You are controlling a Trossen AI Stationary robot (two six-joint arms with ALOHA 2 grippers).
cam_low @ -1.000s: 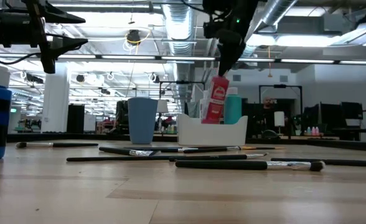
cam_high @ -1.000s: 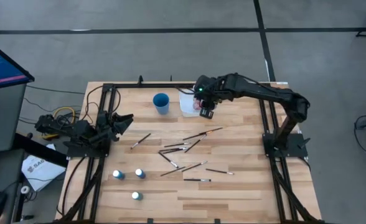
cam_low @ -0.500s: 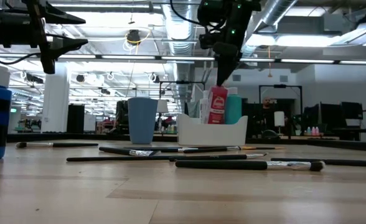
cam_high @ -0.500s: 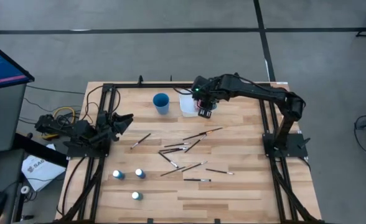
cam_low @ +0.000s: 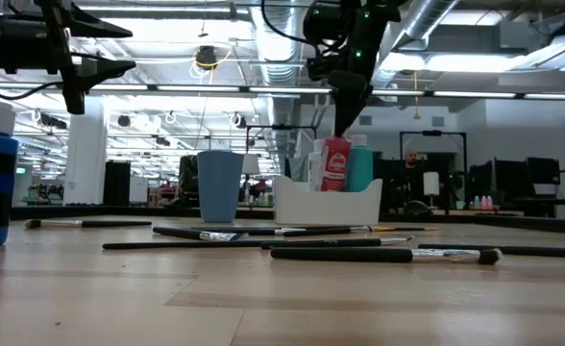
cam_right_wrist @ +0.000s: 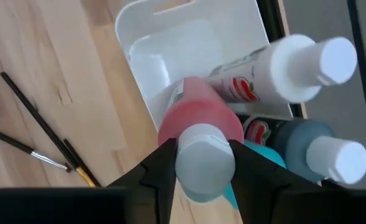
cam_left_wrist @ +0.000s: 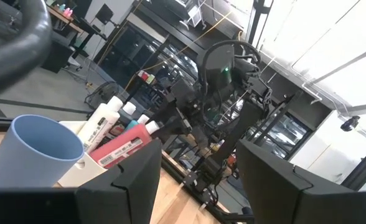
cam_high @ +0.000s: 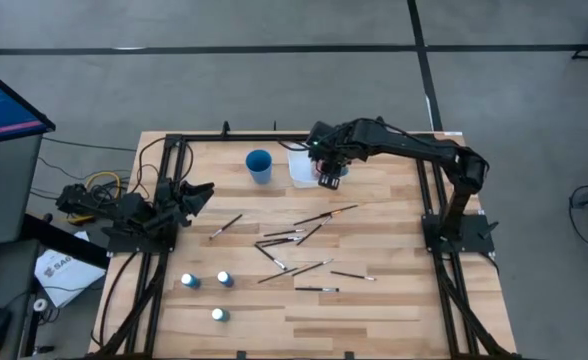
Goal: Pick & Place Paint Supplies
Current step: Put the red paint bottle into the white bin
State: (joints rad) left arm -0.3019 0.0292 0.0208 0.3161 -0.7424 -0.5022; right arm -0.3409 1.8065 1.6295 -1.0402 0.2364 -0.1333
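R pincer point(cam_right_wrist: 200, 163) is gripping the red paint bottle point(cam_right_wrist: 198, 121) by its cap, setting it into the white tray point(cam_high: 300, 168), upper-center of frame. Next: let go w/o tipping. L pincer point(cam_high: 199, 194) is idling open, mid-left.

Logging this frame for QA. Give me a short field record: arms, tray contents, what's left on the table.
right gripper: over the white tray, fingers at the red paint bottle cap, bottle inside tray
left gripper: parked at table's left edge, open, empty
tray contents: red, white bottle, teal bottle
blue cup: beside tray, upright
loose bottles: three near front left
paintbrushes: scattered mid-table
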